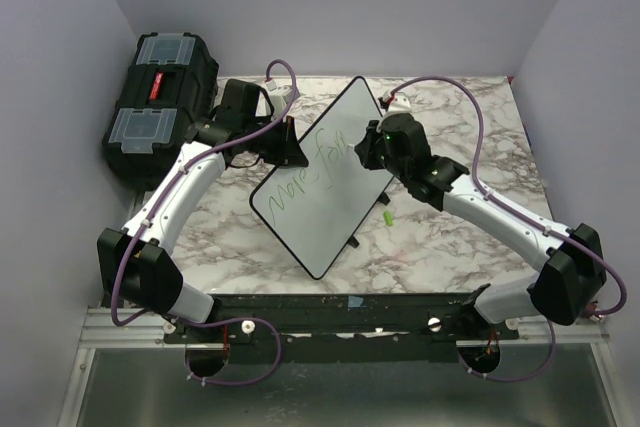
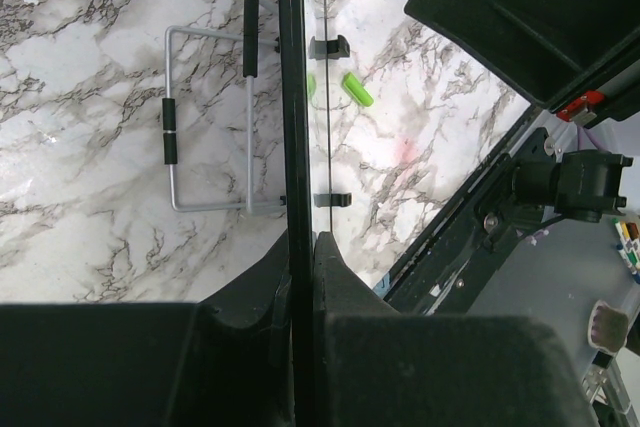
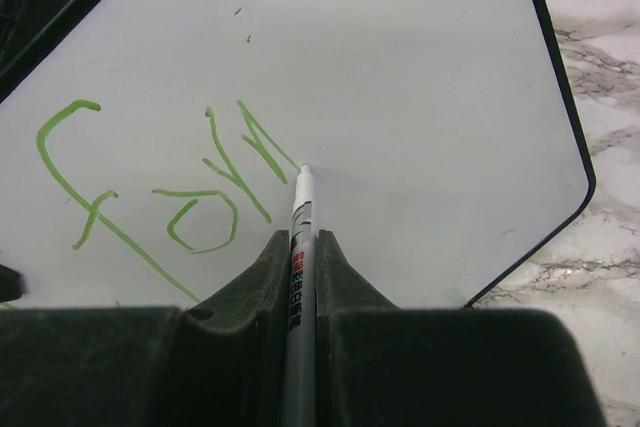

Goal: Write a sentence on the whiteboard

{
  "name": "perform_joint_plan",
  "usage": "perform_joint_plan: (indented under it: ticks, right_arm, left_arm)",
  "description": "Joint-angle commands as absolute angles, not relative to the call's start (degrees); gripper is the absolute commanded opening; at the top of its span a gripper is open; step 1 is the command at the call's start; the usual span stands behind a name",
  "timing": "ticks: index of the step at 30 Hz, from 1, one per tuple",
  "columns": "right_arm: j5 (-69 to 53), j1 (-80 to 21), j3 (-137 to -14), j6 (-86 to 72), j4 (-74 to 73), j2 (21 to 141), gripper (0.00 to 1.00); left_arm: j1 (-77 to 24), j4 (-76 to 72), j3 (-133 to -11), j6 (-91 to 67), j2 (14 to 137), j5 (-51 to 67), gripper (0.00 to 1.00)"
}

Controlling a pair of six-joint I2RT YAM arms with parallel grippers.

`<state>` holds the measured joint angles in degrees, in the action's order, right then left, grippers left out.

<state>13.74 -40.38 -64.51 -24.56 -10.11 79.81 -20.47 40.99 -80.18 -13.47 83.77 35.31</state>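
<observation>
The right pincer holds the marker at the end of the sentence.

The whiteboard cuts diagonally across the desk's middle, with the left arm meeting a long edge and the right arm holding a marker to its written face. A black toolbox blocks the far left. A green cap and a wire stand lie by the board's rim. Bare marble is open at the near left and far right.

Camera layout: one fixed overhead, two wrist-mounted.
Overhead view looks down from the near edge across the whole table, from afar. Left wrist view sights close along the whiteboard edge-on; right wrist view faces its written side, down the marker. All three share the whiteboard.
</observation>
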Motion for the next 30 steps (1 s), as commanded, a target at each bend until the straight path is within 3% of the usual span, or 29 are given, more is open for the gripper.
perform_joint_plan:
  ticks: [1,16,30]
  right_arm:
    - [13.4,-40.7,-68.0,-24.3,-9.8,82.3,0.01]
    - [14.5,-40.6,-73.9,-21.6,-9.6,86.5,0.01]
    - [17.2,-40.7,-70.0,-21.4,-12.3,75.9,0.01]
  left_arm:
    - [-22.1,40.2,-79.8,-6.2,83.7,32.7,0.00]
    - [-22.1,40.1,-79.8,-6.2,84.0,32.8,0.00]
    - [-22.1,40.1,-79.6,-6.2,83.9,32.4,0.00]
